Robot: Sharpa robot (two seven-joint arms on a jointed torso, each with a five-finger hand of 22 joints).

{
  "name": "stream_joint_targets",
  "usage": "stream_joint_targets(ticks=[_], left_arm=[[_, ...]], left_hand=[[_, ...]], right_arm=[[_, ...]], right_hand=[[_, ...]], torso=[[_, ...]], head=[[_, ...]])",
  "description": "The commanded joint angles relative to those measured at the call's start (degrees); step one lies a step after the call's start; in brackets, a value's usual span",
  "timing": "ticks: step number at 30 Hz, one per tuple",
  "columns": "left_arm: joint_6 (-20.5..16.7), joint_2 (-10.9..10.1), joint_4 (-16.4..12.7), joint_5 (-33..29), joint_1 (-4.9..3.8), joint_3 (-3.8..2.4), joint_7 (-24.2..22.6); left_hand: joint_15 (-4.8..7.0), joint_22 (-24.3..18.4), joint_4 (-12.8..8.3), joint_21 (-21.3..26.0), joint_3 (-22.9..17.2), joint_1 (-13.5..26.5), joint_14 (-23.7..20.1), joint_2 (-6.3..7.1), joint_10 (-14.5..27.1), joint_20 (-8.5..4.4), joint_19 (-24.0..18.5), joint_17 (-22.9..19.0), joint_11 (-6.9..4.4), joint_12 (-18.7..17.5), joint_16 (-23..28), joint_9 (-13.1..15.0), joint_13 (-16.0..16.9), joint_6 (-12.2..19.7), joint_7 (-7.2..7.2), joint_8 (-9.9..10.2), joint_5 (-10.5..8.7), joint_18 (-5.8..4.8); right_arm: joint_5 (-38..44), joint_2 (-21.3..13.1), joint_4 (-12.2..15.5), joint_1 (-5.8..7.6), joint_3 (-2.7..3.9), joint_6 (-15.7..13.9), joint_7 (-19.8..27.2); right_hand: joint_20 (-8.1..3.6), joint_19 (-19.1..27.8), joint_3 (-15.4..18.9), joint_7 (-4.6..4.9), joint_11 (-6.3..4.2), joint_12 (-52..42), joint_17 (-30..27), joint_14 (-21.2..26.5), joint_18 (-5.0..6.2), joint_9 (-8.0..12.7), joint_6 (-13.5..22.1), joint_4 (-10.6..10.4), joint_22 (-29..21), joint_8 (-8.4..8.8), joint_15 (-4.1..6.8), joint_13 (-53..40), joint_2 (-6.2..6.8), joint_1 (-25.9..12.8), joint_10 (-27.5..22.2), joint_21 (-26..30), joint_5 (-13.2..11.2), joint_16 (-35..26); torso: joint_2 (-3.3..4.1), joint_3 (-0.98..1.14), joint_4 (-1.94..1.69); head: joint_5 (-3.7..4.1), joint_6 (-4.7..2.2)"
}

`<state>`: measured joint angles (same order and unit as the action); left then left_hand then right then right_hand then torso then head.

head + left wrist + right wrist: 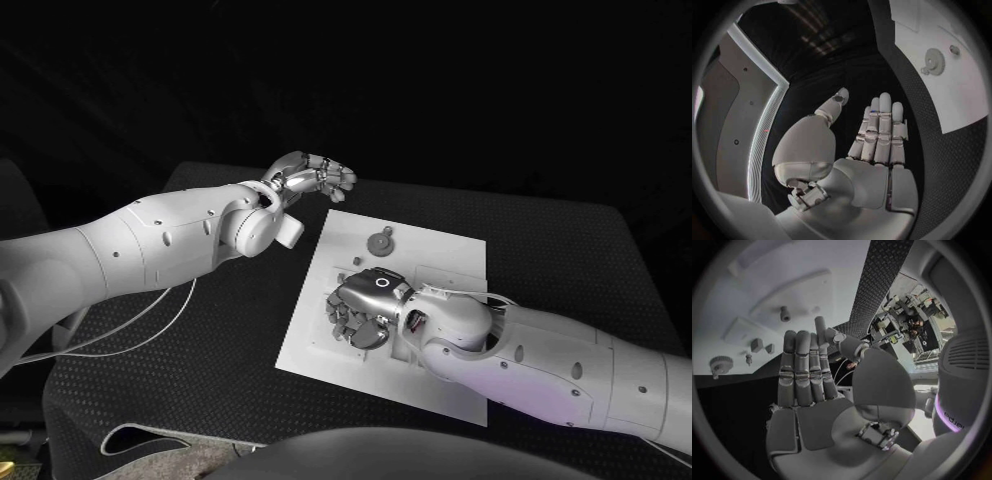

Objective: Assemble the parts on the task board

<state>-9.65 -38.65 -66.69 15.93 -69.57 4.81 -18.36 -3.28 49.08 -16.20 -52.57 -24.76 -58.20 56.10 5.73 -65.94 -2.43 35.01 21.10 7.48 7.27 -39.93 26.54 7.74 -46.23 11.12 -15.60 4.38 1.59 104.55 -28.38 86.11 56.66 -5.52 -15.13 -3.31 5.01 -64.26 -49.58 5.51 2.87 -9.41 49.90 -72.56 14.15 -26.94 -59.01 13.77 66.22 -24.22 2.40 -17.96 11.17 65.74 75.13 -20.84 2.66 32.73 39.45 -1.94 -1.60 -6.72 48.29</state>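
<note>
Head view: task board (pixel 447 250), a white plate, lies mid-table; a grey gear part (pixel 379 242) sits toward its 11 o'clock corner. Right hand (pixel 364 305) hovers over the board's centre. Left hand (pixel 310 177) hangs off the board at 11 o'clock.
Left wrist view: left hand (pixel 873 135) holds nothing, fingers straight; gear (pixel 933 62) on the board.
Right wrist view: right hand (pixel 811 370) holds a small grey peg between thumb and fingers; small grey parts (pixel 756 344) stand on the board.

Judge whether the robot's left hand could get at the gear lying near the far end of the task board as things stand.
Probably yes. The left hand is open beyond the task board's far edge, and nothing lies between it and the gear. The right hand works nearer the middle of the board.
</note>
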Motion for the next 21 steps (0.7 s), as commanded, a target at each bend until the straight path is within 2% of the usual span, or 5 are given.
stream_joint_targets(ticks=[1, 5, 13, 21], left_arm=[[0.8, 0.2, -0.1, -0.3, -0.07, -0.05, -0.6], [0.8, 0.2, -0.1, -0.3, -0.07, -0.05, -0.6], [0.8, 0.2, -0.1, -0.3, -0.07, -0.05, -0.6], [0.8, 0.1, -0.1, -0.3, -0.07, -0.05, -0.6]], left_hand=[[-0.39, 0.1, 0.1, 0.2, 0.3, 0.0, 0.2, -0.74, 0.3, 0.41, -0.1, 0.1, 0.07, 0.0, 0.3, -0.1, -0.1, 0.5, 0.05, -0.3, -0.33, 1.0], [-0.39, 0.1, 0.1, 0.2, 0.3, 0.0, 0.2, -0.76, 0.3, 0.41, -0.2, 0.1, 0.08, 0.0, 0.4, -0.1, -0.1, 0.5, 0.05, -0.3, -0.33, 1.0], [-0.39, 0.1, 0.1, 0.2, 0.3, 0.0, 0.2, -0.76, 0.3, 0.42, -0.2, 0.1, 0.08, 0.0, 0.4, -0.1, -0.1, 0.5, 0.06, -0.3, -0.33, 1.0], [-0.4, 0.1, 0.1, 0.2, 0.3, 0.0, 0.2, -0.77, 0.4, 0.42, -0.2, 0.2, 0.08, 0.0, 0.4, -0.1, -0.1, 0.5, 0.06, -0.3, -0.33, 1.0]], right_arm=[[1.4, 0.2, -0.4, -0.1, -0.05, 0.0, 0.4], [1.5, 0.3, -0.9, -0.24, -0.14, 0.2, 0.3], [1.7, 0.8, -1.7, -0.8, -0.43, 0.3, 0.4], [2.0, 0.5, -2.2, -0.81, -0.44, 0.7, 0.1]], right_hand=[[0.01, -0.6, -0.1, 0.07, 0.02, -0.1, 0.1, -0.3, 0.85, -0.1, -0.3, 0.4, 0.1, -0.32, 0.21, -0.1, -0.71, 0.0, 0.4, -0.2, 0.1, 0.2], [0.0, -0.6, -0.1, 0.07, 0.02, -0.1, 0.1, -0.3, 0.85, -0.1, -0.3, 0.4, 0.1, -0.32, 0.22, -0.1, -0.71, 0.0, 0.4, -0.2, 0.1, 0.2], [0.0, -0.6, -0.1, 0.07, 0.02, -0.1, 0.1, -0.3, 0.85, -0.1, -0.3, 0.5, 0.1, -0.32, 0.23, -0.1, -0.72, -0.1, 0.4, -0.3, 0.1, 0.2], [-0.01, -0.6, -0.1, 0.06, 0.01, -0.1, 0.1, -0.3, 0.85, -0.2, -0.3, 0.5, 0.1, -0.32, 0.25, -0.1, -0.74, -0.1, 0.4, -0.3, 0.1, 0.2]], torso=[[0.0, 0.02, 0.02], [-0.02, -0.03, 0.01], [0.01, 0.01, -0.06], [-0.04, -0.02, 0.06]], head=[[0.01, 0.08], [0.03, 0.18], [-0.08, 0.35], [-0.14, 0.44]])
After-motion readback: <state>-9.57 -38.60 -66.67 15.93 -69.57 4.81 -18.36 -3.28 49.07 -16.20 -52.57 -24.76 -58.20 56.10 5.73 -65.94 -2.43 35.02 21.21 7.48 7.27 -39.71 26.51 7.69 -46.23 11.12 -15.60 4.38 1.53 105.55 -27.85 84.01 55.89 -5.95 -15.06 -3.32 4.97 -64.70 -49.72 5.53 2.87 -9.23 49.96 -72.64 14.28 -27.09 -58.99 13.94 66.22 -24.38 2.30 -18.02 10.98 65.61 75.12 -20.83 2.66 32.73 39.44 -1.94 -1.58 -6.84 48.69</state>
